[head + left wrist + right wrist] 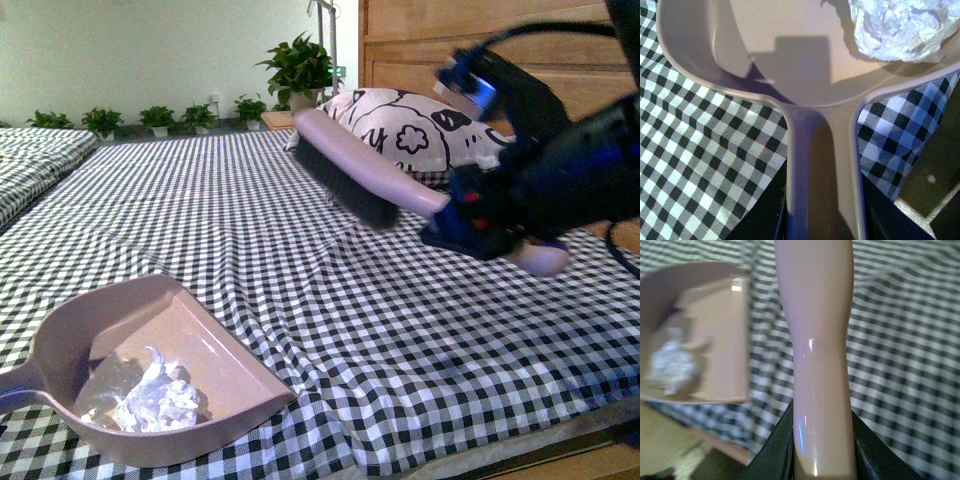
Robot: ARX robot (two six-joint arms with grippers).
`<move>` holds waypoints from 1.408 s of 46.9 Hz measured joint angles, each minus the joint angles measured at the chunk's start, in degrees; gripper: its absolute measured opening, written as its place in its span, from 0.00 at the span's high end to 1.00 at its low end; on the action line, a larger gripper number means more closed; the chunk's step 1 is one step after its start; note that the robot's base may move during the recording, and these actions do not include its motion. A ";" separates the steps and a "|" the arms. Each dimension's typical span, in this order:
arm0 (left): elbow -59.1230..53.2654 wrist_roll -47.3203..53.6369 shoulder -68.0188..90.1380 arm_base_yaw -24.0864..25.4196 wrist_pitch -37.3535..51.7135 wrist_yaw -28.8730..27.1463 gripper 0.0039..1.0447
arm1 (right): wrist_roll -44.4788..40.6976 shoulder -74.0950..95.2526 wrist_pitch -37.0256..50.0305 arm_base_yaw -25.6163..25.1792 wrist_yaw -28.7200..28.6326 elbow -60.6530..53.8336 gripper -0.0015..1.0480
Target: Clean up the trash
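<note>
The trash (pixel 157 402), a crumpled white paper wad, lies inside the pink-beige dustpan (pixel 215 345) at the near left of the checkered cloth. The wad (pixel 900 27) shows near the dustpan's (pixel 790 65) rim in the left wrist view, and my left gripper (pixel 822 220) is shut on the handle. My right gripper (pixel 480 215) is shut on the brush (pixel 350 165), held in the air to the right, bristles pointing down-left, well above and apart from the dustpan. In the right wrist view the brush handle (pixel 817 350) runs between the jaws, with the dustpan (pixel 715 330) and blurred wad (pixel 670 365) beyond.
A black-and-white checkered cloth (pixel 420 330) covers the surface. A patterned pillow (pixel 410 125) leans against a wooden headboard (pixel 500 40) at the back right. Potted plants (pixel 300 65) line the far wall. The cloth's near edge drops off at the front right (pixel 560 440).
</note>
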 joint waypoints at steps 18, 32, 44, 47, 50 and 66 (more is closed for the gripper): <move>-3.63 -29.46 -3.82 -1.36 26.14 -11.61 0.75 | 3.61 -10.86 4.76 -21.59 -1.05 -11.21 0.81; -6.21 -42.60 -18.60 -5.92 31.17 -29.51 0.75 | 9.05 -35.32 -1.51 -34.03 -18.88 -18.86 0.81; -11.32 -44.72 -37.44 -12.79 24.94 -38.62 0.75 | 14.84 -51.04 -8.04 -42.12 -33.77 -19.54 0.81; -12.94 -44.70 -40.70 -13.75 24.50 -40.30 0.75 | 16.39 -53.09 -8.79 -43.08 -35.74 -19.54 0.81; -14.36 -45.09 -43.85 -14.62 22.88 -41.38 0.75 | 18.10 -54.53 -9.53 -43.21 -36.06 -19.39 0.81; -20.28 -45.66 -53.51 -18.47 18.38 -46.42 0.75 | 31.21 -61.66 -13.29 -25.83 -17.27 -19.04 0.81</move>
